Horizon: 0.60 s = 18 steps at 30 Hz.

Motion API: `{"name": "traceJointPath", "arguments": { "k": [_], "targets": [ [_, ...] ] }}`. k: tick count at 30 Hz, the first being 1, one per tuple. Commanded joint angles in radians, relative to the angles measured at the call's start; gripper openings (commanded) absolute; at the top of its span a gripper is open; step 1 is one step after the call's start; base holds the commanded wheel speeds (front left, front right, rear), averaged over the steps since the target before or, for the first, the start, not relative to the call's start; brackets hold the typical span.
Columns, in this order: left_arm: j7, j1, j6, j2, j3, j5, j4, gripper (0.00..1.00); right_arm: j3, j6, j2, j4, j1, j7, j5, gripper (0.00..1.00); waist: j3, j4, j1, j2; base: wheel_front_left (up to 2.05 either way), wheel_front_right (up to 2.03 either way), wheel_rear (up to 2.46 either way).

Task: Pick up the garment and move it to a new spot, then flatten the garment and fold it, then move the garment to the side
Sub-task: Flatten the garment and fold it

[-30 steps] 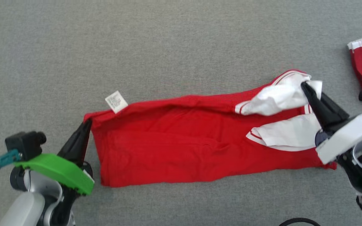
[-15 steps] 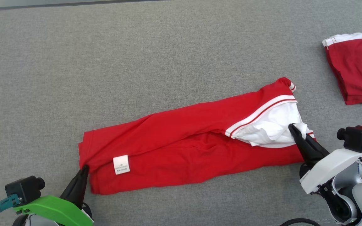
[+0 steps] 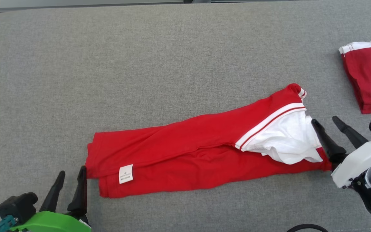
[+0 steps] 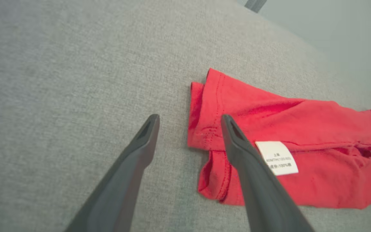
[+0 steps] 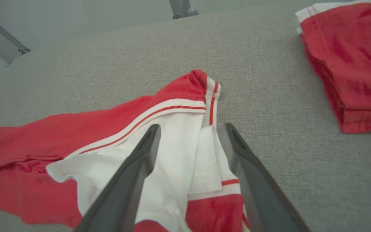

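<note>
The garment [image 3: 185, 154] is red with white sleeves and striped trim, folded into a long band lying across the grey table [image 3: 140, 64]. A white care label [image 3: 125, 174] shows near its left end. My left gripper [image 3: 71, 178] stands open just left of that end, one finger at the hem, nothing held; the left wrist view has the garment [image 4: 269, 129] under its right finger. My right gripper [image 3: 327, 124] is open at the right end beside the white sleeve [image 3: 285, 138]. In the right wrist view its fingers [image 5: 134, 167] straddle the garment's [image 5: 76, 129] white cloth without pinching it.
A second red garment [image 3: 370, 77] with white trim lies folded at the table's right edge, also in the right wrist view [image 5: 349, 64]. The table's far edge [image 3: 76, 8] runs along the top. A dark cable [image 3: 306, 227] loops at the bottom.
Both grippers have opened and let go of the garment, which now lies flat as a folded band. The head camera has also shifted, so the whole scene sits differently.
</note>
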Motion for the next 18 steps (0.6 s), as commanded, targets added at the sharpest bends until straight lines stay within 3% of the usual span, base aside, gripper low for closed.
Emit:
{"name": "traceJointPath", "arguments": {
  "k": [1,7,13,18],
  "targets": [
    [-0.038,0.0,0.005,-0.012,0.013,0.031,0.0,1.0,-0.016,0.0,-0.002,-0.005,-0.01,0.011,-0.002,1.0,-0.007,0.002,0.0,0.0,0.0,0.0,0.0],
    [-0.089,0.006,0.044,-0.123,0.105,0.296,-0.012,1.0,-0.016,0.0,0.038,0.061,-0.102,0.104,-0.056,1.0,-0.016,0.031,0.0,0.0,0.0,0.0,0.0],
    [-0.089,0.038,-0.049,-0.275,0.213,0.468,-0.012,1.0,0.017,0.0,0.03,0.223,-0.16,0.136,-0.118,1.0,-0.017,0.097,0.0,0.0,0.0,0.0,0.0],
    [-0.09,0.069,-0.122,-0.353,0.308,0.558,0.007,1.0,0.018,0.0,0.015,0.306,-0.152,0.129,-0.129,1.0,-0.021,0.126,0.0,0.0,0.0,0.0,0.0]
  ]
}}
